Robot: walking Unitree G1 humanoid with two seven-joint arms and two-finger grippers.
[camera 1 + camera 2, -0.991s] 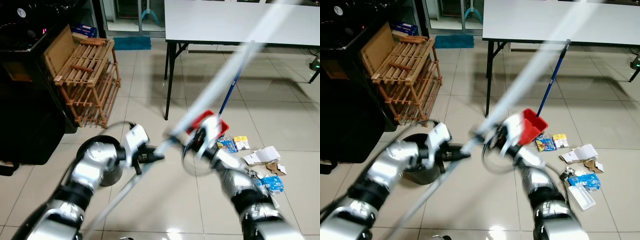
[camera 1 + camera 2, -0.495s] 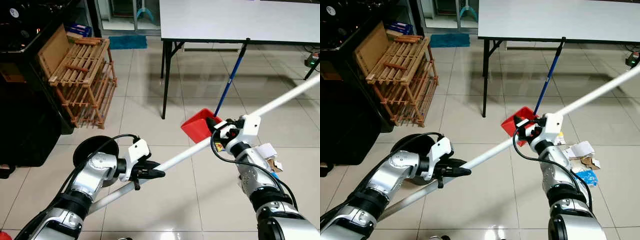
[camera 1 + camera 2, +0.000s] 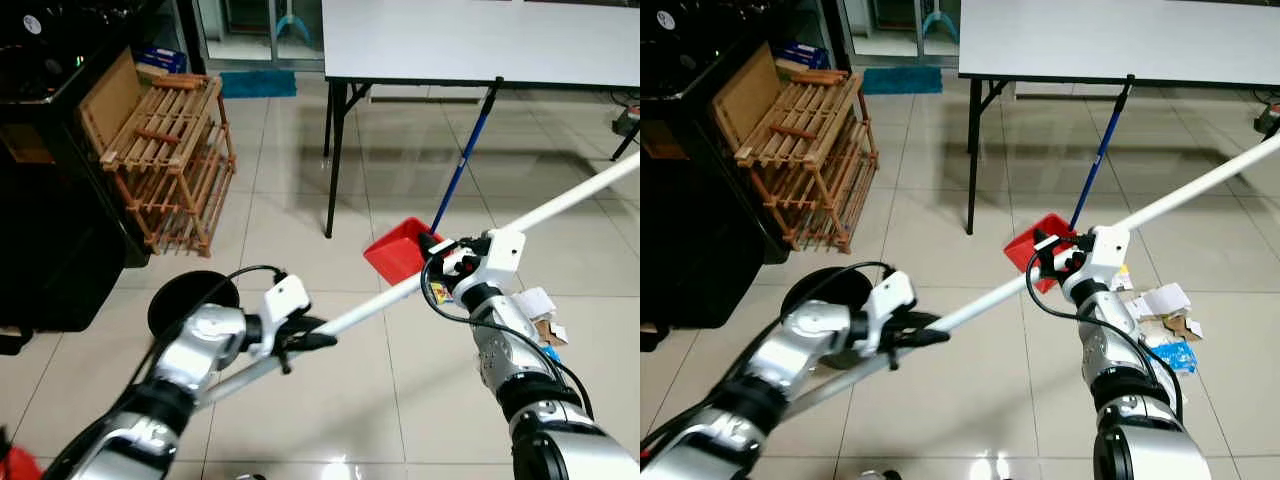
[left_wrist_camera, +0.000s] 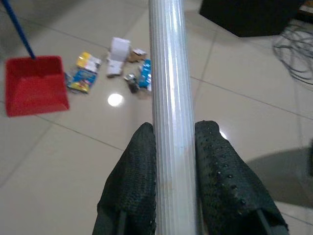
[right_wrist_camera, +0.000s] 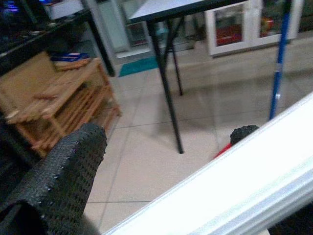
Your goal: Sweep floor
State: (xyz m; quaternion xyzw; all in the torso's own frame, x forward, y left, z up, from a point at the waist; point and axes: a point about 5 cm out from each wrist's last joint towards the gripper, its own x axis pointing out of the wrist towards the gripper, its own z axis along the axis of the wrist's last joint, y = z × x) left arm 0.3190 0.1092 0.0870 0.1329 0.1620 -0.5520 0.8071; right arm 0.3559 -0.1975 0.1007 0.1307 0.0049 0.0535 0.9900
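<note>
Left eye view shows bare tiled floor around the robot, hemmed at ten o'clock by a wooden rack and dark furniture, and at twelve o'clock by a white table on black legs. A round black object sits on the tiles just beyond the left arm.

Both ends of the white broom handle are cut off: its low end passes behind the left arm toward seven o'clock, its high end leaves the frame at two o'clock, and part of the red brush head shows in the bottom left corner. Its long axis runs diagonally across the body, rising from seven to two o'clock.

The left gripper is clamped on the handle low down, a black finger pressed against each side. The right gripper sits higher along it; its fingers stand apart, with the handle crossing in front of one of them in the right wrist view.

A red dustpan with a blue stick leaning on the table edge stands at one o'clock, with scattered litter at three o'clock, partly hidden by the right arm.
</note>
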